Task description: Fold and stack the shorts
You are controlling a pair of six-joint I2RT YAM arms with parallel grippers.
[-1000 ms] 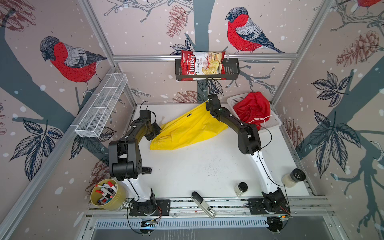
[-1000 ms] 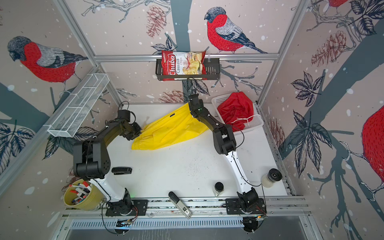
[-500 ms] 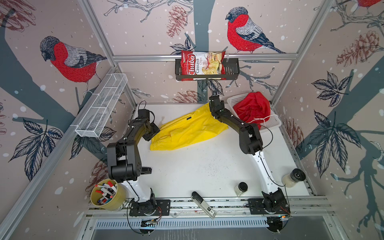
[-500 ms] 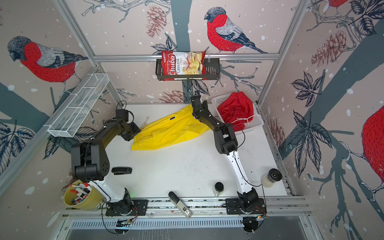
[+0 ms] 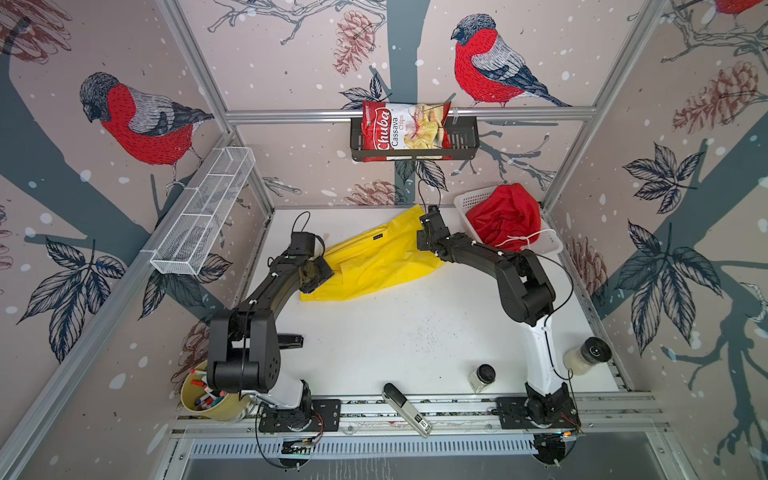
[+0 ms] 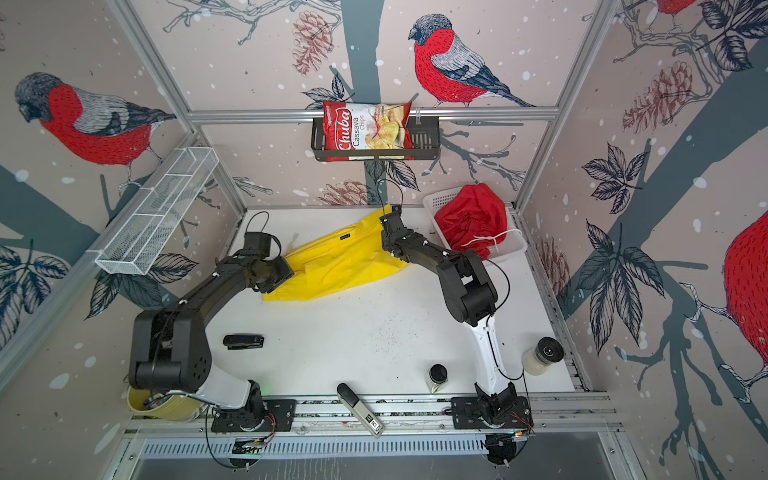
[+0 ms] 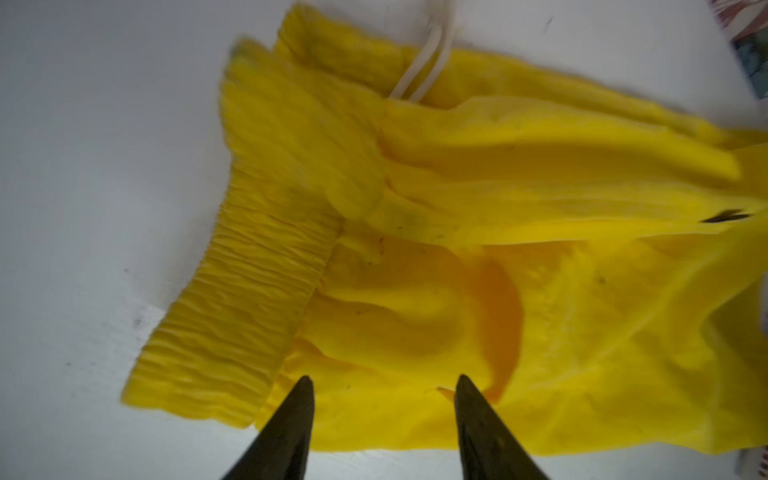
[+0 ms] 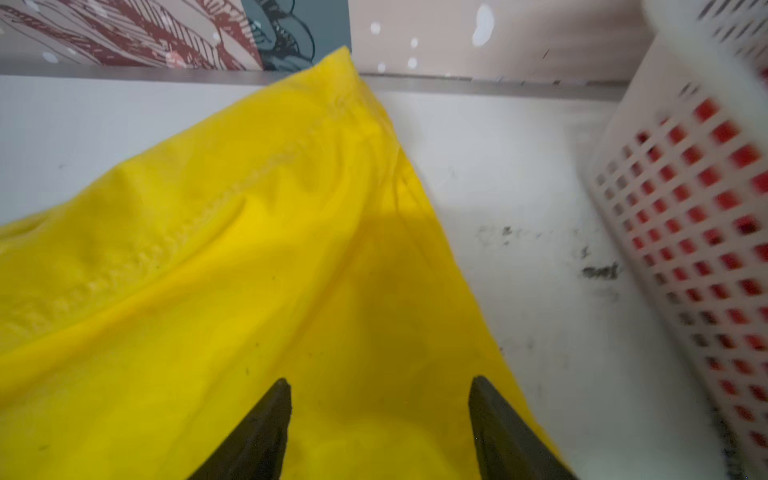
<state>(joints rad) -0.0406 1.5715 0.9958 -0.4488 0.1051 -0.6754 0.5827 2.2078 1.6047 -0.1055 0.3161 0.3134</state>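
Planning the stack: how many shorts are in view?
2. Yellow shorts lie spread on the table's far half; red shorts sit bunched in the white basket at the back right. Another could hide under the red ones.

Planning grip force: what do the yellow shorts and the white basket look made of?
The yellow shorts: thin synthetic fabric, probably polyester, slight sheen; it drapes in soft folds, waistband gathered. The white basket: rigid moulded plastic, seemingly matte; regular square holes in its wall.
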